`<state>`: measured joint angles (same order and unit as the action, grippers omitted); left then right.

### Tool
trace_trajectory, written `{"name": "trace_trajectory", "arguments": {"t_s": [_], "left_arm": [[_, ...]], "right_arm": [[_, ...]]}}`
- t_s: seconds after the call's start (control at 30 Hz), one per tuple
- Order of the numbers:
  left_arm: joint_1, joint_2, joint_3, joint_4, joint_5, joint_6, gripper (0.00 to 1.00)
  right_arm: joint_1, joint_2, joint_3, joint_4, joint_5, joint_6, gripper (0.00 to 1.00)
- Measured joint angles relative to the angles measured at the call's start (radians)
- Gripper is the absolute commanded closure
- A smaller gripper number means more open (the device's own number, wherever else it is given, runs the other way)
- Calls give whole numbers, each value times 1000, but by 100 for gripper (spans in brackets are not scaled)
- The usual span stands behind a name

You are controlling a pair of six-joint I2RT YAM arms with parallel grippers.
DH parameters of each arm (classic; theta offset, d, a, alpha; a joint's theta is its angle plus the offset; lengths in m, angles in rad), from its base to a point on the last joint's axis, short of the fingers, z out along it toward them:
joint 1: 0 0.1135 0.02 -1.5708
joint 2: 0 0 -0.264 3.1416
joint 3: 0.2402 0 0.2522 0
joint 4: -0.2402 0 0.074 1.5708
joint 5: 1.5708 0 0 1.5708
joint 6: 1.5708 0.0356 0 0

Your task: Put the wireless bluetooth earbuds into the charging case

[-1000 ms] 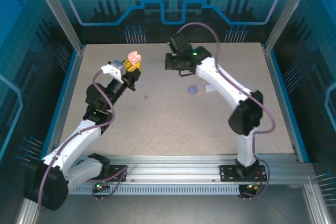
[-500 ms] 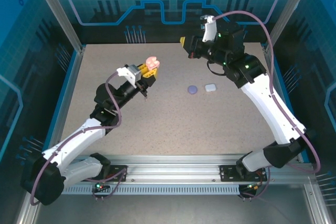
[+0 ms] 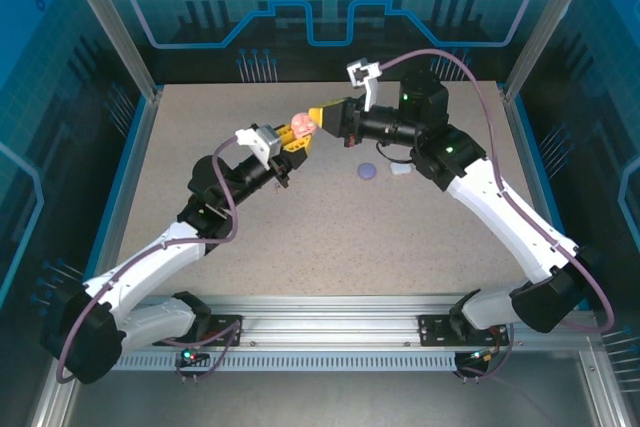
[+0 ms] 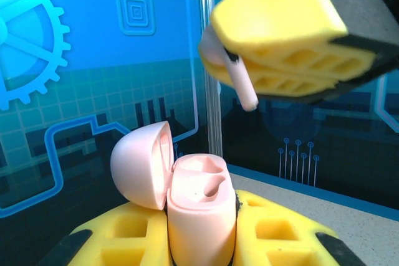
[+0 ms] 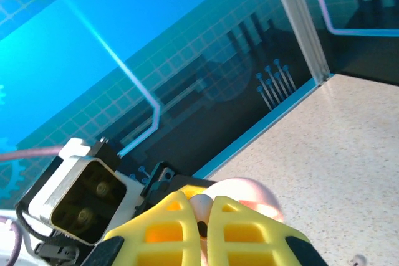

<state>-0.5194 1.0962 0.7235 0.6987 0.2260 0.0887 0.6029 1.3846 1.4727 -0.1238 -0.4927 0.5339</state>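
Blue panels point(image 3: 200, 7) printed with gears and circuit lines wall in a speckled beige surface point(image 3: 330, 237), and above its far half we see the two arms meeting tip to tip. Our left claw point(image 3: 298, 138) is clamped on the pale pink charging case point(image 3: 303, 124) and holds it clear of the surface. In the left wrist view the case stands upright between the yellow fingers point(image 4: 121, 241), its lid point(image 4: 142, 165) swung open to the left, both moulded wells of the base in plain sight.

Our right claw point(image 3: 320, 117) is pinched shut on a pale pink earbud point(image 4: 232, 66). The stem points down, and the bud hangs just above the open case and a little to its right — near, but not touching. From the right wrist we look down the closed yellow fingers point(image 5: 165, 232) at the rounded pink lid beyond them.

On the surface below the right arm lies a purple case point(image 3: 368, 171), with a white case point(image 3: 403, 168) just beside it, partly hidden by the arm.
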Motion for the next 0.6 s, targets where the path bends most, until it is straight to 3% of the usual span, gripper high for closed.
{"name": "trace_trajectory", "arguments": {"t_s": [0.6], "left_arm": [[-16,1,9,-14,0,0,100]], "right_arm": [[5,-18,-115,155,14,24,96]]}}
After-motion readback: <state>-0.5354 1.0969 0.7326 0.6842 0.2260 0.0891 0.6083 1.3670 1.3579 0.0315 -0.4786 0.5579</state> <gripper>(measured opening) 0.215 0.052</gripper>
